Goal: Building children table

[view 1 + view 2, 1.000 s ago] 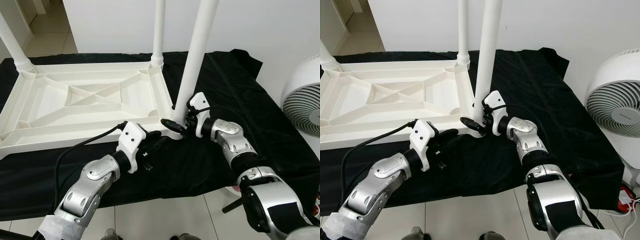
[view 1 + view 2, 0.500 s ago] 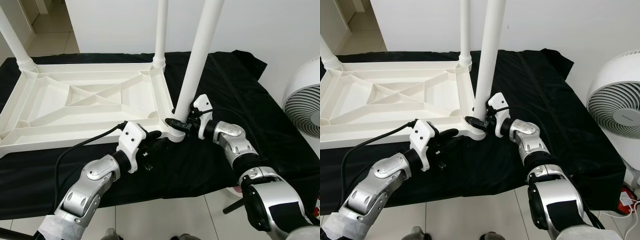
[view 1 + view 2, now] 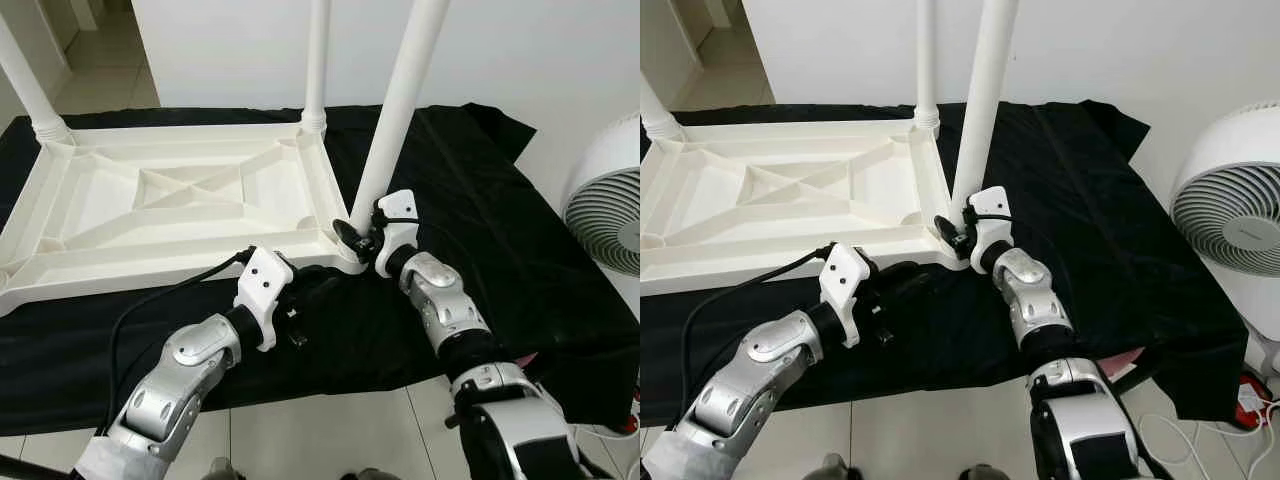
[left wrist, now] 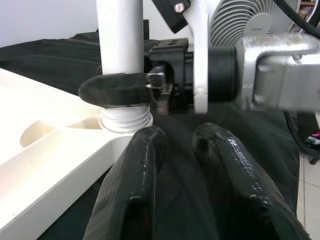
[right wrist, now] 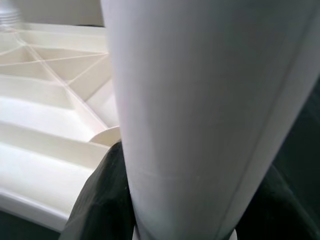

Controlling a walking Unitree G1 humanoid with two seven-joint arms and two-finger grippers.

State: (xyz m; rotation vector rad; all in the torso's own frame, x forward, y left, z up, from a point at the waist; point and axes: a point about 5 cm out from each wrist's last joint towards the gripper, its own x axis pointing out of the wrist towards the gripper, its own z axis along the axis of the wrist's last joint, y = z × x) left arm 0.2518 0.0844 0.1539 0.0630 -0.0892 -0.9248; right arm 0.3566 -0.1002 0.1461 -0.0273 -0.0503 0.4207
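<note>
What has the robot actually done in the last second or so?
The right gripper, clamped on the near table leg just above its socket, has swung its wrist round the leg towards the robot, as if screwing it in. The left gripper stayed beside the tabletop corner, and the other legs stayed put.

Plain white wall (image 3: 230,50) across the far side, evenly lit, no strong shadows. Floor of pale glossy tiles (image 3: 330,440) with thin grout lines, showing along the near edge and again at the far left corner (a lit passage (image 3: 95,60) leads off there). A black cloth (image 3: 500,230) is spread wide over a work table, wrinkled, its far right corner bunched against the wall. White pedestal fan (image 3: 1230,215) stands off the cloth's right edge, with white cables (image 3: 1260,400) on the tiles beneath it.
</note>
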